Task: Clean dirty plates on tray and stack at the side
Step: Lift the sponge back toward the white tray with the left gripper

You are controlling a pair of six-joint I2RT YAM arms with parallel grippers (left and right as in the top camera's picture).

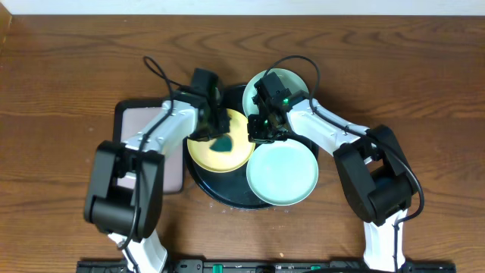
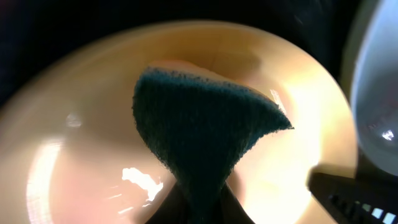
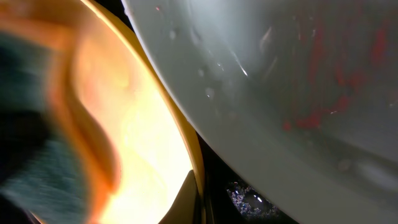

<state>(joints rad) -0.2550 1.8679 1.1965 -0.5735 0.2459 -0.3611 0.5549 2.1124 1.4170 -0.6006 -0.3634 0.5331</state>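
Pinching a dark green scrub pad [image 2: 199,137], the left gripper [image 1: 219,130] presses it onto the yellow plate [image 1: 203,153], placed for wiping. Right gripper [image 1: 262,130]: fingers pressed together at that plate's right rim, probably steadying it. Near mint plate [image 1: 282,173] and far mint plate [image 1: 288,80] wait alongside on the black tray [image 1: 198,180], unstacked.
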